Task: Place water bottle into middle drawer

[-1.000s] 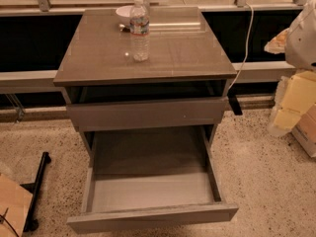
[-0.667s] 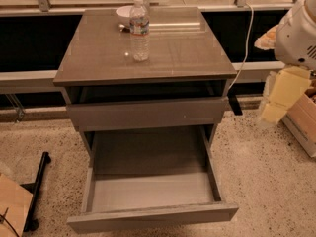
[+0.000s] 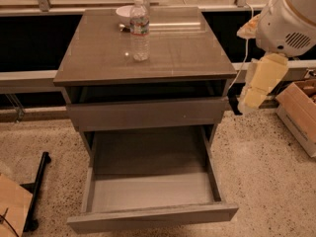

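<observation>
Site was a lab-like test space: speckled terrazzo floor point(image 3: 266, 181), lone grey-brown laminate drawer cabinet point(image 3: 173, 53), brown cardboard box point(image 3: 297, 105); robot's cream gripper point(image 3: 250, 98) hung right of the cabinet.

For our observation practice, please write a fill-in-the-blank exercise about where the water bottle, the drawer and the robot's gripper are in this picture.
1. The water bottle stands upright on the cabinet's ____.
2. The middle drawer is ____, not shut.
3. The gripper hangs beside the cabinet, on the picture's ____ side.
Missing words: top; open; right.
</observation>
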